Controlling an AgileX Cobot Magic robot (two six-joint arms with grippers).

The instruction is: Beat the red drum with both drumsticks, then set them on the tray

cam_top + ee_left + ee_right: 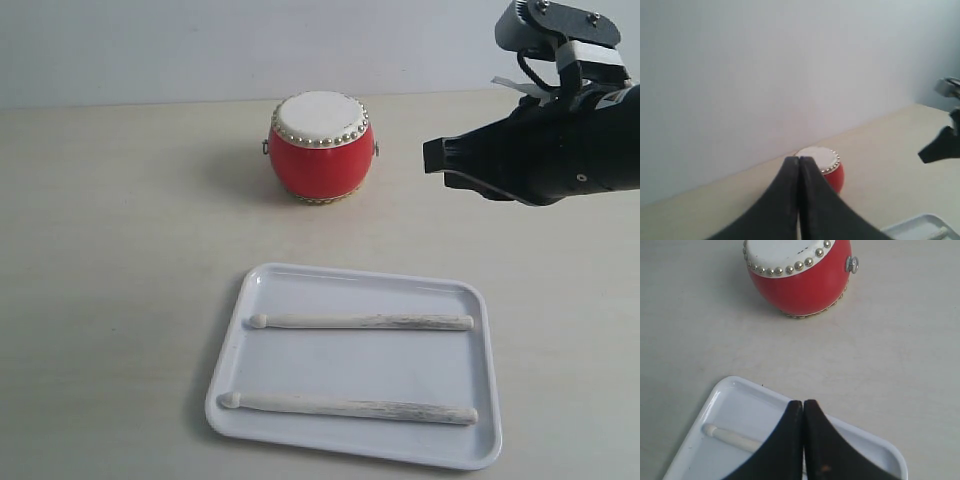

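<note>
Pale wooden drumsticks (pixel 360 322) lie apart on the white rectangular plastic tray (pixel 360 366) below the right gripper's (pixel 803 402) pressed-together, empty fingers, likely spaced for separate grasps; the studded red drum (pixel 320 150) stands beyond the left gripper's (pixel 799 159) closed fingertips.

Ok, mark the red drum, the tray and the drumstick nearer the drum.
red drum (pixel 320 168), exterior view, red side of its body.
tray (pixel 365 362), exterior view, bare floor between the sticks.
drumstick nearer the drum (pixel 360 322), exterior view, mid-shaft.
</note>
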